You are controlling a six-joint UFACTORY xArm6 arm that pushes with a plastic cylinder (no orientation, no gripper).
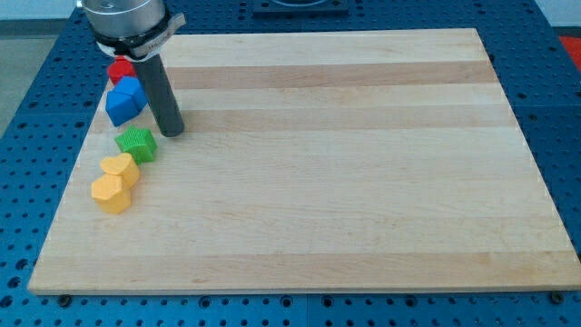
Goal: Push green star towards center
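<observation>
The green star [137,143] lies near the left edge of the wooden board [345,182]. My tip [172,133] touches the board just to the upper right of the star, a small gap away from it. The dark rod rises from the tip toward the view's top left.
A blue block [124,100] sits just left of the rod, with a red block [120,69] above it. Two yellow-orange blocks [120,169] [111,193] lie below the green star, close to the board's left edge. Blue perforated table surrounds the board.
</observation>
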